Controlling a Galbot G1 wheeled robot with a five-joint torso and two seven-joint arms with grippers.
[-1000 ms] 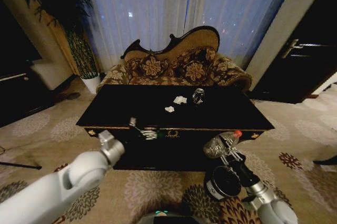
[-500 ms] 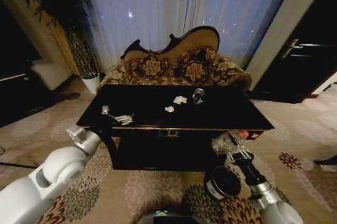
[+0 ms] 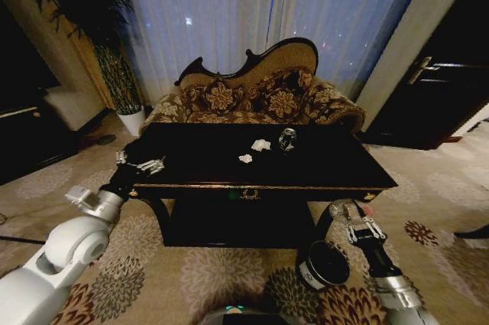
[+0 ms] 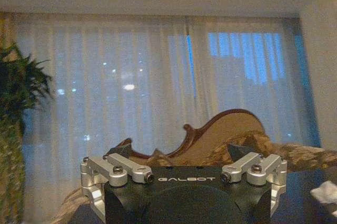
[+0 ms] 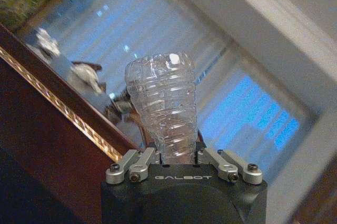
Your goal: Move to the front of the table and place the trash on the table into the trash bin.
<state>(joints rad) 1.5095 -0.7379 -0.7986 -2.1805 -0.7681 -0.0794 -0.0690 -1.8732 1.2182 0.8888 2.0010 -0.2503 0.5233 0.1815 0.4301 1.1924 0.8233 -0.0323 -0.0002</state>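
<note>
Right gripper [image 3: 357, 222]: clenched on the clear bottle [image 5: 164, 109], low and just beside the trash bin [image 3: 324, 264], probably for dropping it in.
Left gripper [image 3: 141, 163]: spread open at the table [image 3: 336, 172] left edge, holding nothing.
Remaining trash: paper lumps [image 3: 254, 151], shiny wrapper [image 3: 287, 139] on the tabletop.

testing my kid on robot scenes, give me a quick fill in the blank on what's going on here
1. The right gripper holds a clear plastic ____.
2. Beneath it on the carpet stands the round dark ____.
3. The two white paper lumps lie on the black ____.
4. The left gripper hovers at the table's ____ end.

Missing words: bottle; trash bin; table; left
</note>
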